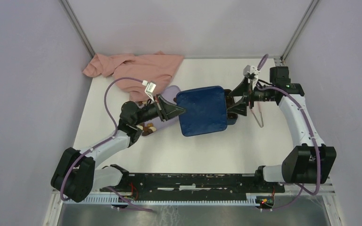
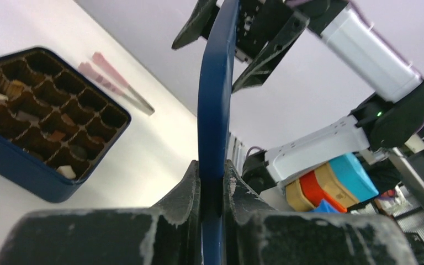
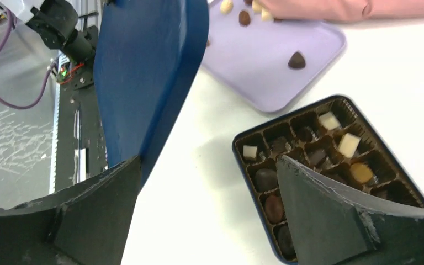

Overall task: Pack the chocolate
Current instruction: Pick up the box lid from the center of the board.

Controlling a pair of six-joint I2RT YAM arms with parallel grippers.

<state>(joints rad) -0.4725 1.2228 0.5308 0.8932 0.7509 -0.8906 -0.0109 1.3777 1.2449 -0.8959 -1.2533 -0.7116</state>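
With left gripper point(image 2: 212, 179), pinched tight on one edge of the dark blue lid point(image 1: 202, 110); with right gripper point(image 3: 208, 165), jaws wide apart, flanked the opposite edge. Saw chocolate point(image 3: 268, 178) in the box point(image 2: 27, 171) cells, a few pieces on the lilac tray point(image 3: 259, 72).

A dark blue square lid point(image 1: 202, 110) is up off the white tabletop point(image 1: 179, 150), tilted, hiding most of the box in the overhead view. The dark blue box point(image 2: 27, 171) sits open beneath it, with a brown grid insert point(image 2: 61, 105) inside. A lilac tray point(image 3: 265, 72) lies just beside the box, and a crumpled pink cloth point(image 1: 136, 68) overlaps the tray's far edge. Pink tongs point(image 1: 259, 115) lie on the tabletop near the box's other side.
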